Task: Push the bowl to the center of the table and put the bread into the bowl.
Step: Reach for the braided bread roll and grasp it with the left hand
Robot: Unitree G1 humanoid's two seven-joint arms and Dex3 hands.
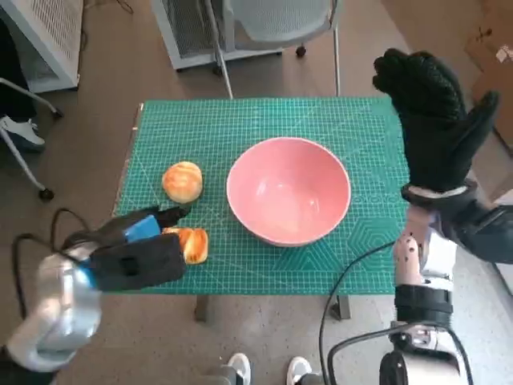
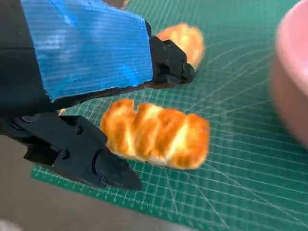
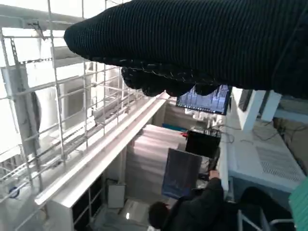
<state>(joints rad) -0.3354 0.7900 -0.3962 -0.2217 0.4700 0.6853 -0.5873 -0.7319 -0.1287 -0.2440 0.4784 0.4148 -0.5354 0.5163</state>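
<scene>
Fingers of the left hand (image 1: 132, 250) are spread apart and hold nothing: in the left wrist view one black finger (image 2: 171, 65) reaches past the far side of the long bread (image 2: 156, 139) and another (image 2: 84, 156) lies on its near side, so the loaf sits in the gap between them, and whether either finger touches it cannot be told. In the head view this long bread (image 1: 192, 245) lies near the table's near left edge, partly covered by the hand. A round bread (image 1: 183, 181) sits just beyond it, a little farther from the robot, and apart from the hand.

The pink bowl (image 1: 288, 190) stands upright about the middle of the green cutting mat (image 1: 361, 136), just right of both breads and touching neither. In the left wrist view only its blurred rim (image 2: 291, 72) shows at the edge.

The right hand (image 1: 437, 120) is raised well above the right side of the table, its gloved fingers close together and slightly curled, only the thumb apart, holding nothing. The right wrist view shows the glove (image 3: 202, 43) across the top, with a wire rack (image 3: 53, 110), a lit screen (image 3: 204, 101) and a seated person (image 3: 192, 211) beyond.

On the floor past the table stands a wheeled chair (image 1: 272, 24), and a person's white shoes (image 1: 268, 370) show at the near edge.
</scene>
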